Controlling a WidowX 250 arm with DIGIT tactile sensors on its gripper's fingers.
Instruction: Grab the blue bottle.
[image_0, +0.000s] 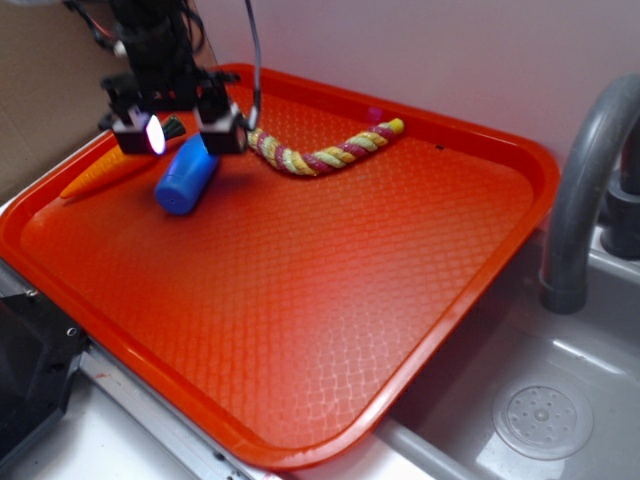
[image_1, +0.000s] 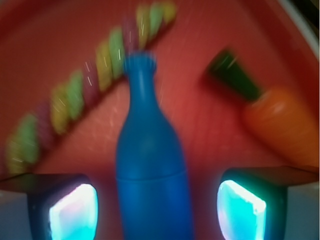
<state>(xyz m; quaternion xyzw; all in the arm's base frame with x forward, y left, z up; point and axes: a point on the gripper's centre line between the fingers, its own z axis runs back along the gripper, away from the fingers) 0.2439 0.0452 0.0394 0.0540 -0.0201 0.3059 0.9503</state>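
Pincer (image_0: 181, 133) spread wide, astride the small bright blue plastic bottle (image_0: 186, 174).

Black fingers (image_1: 65, 205) with glowing pads stand on either side of the bottle's wide cylindrical body, gaps visible on both sides; narrow neck points away from the wrist camera. Bottle lies on its side on the orange plastic tray (image_0: 330, 300) with diamond-textured floor and raised rim. Orange toy carrot (image_1: 282, 122) with dark green top lies near one side, braided yellow-green-pink rope (image_0: 325, 150) on the other. Grey sink (image_0: 570, 400) and curved faucet (image_0: 580, 190) beside the tray.
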